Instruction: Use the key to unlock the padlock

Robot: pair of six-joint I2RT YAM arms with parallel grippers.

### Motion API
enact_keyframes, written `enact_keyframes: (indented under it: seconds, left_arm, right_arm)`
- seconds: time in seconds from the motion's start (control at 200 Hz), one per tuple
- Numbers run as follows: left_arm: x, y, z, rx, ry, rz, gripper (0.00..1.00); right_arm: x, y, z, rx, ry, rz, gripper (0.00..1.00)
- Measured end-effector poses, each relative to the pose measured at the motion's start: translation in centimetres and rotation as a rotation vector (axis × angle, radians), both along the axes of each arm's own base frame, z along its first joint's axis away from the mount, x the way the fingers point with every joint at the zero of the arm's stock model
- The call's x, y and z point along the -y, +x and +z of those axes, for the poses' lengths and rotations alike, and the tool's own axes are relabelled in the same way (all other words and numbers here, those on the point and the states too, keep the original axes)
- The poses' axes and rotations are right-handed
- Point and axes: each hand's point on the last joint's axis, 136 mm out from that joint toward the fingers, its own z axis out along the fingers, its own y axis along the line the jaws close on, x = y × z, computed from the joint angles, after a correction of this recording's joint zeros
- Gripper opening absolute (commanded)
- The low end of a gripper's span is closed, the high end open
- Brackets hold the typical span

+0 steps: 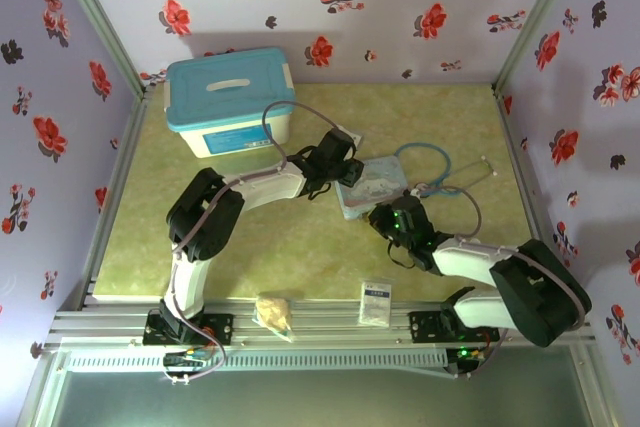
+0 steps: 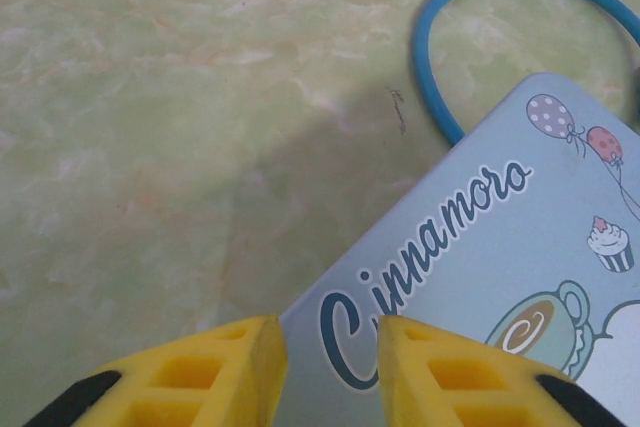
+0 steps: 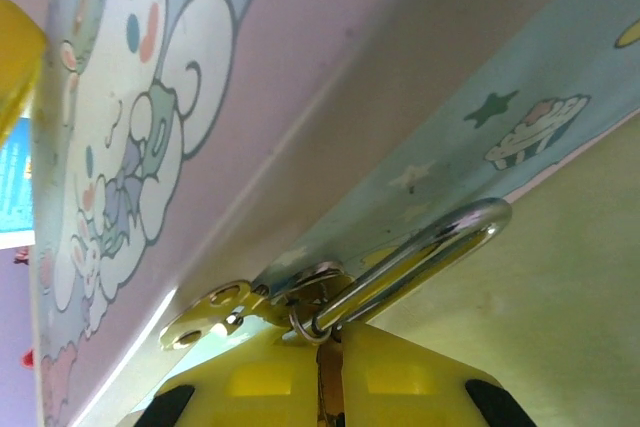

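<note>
- Top view: your left pincer point(image 1: 338, 171) is at the tin's point(image 1: 375, 189) far corner, and your right pincer point(image 1: 392, 217) is at its near edge.
- Left wrist: the left pincer is part-open, with the tin's corner between its fingers.
- Right wrist: the right pincer is nearly closed, clamping the padlock point(image 3: 430, 252), whose shackle is hooked through the tin's hasp point(image 3: 215, 312).

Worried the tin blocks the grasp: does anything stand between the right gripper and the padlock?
Nothing visible does. The right gripper has its jaws shut on the padlock, which hangs through the hasp of the pale blue tin.
</note>
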Motion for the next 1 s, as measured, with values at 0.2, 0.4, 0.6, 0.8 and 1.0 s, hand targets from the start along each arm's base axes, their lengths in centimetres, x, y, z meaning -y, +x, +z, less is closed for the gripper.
enact_keyframes:
  seconds: [0.2,0.4,0.6,0.8,1.0]
  left_arm:
    - [0.0,0.0,0.0,0.0,-0.001,-0.001,0.34]
    - [0.0,0.1,0.1,0.007,-0.002,-0.002,0.35]
    - [-0.1,0.1,0.0,0.007,-0.003,0.0,0.35]
    - [-0.4,0.1,-0.3,0.001,-0.001,0.004,0.35]
    - [-0.4,-0.3,-0.3,-0.008,-0.008,-0.003,0.35]
  right_arm:
    - [0.3,-0.1,-0.3,0.001,-0.02,-0.002,0.22]
    - [0.7,-0.3,0.0,0.012,-0.028,-0.011,0.39]
    - [1.3,-0.6,1.2,0.034,-0.03,-0.024,0.4]
    - [2.0,-1.3,0.9,0.012,-0.056,-0.035,0.4]
    - [2.3,-2.0,0.2,0.002,-0.076,-0.015,0.28]
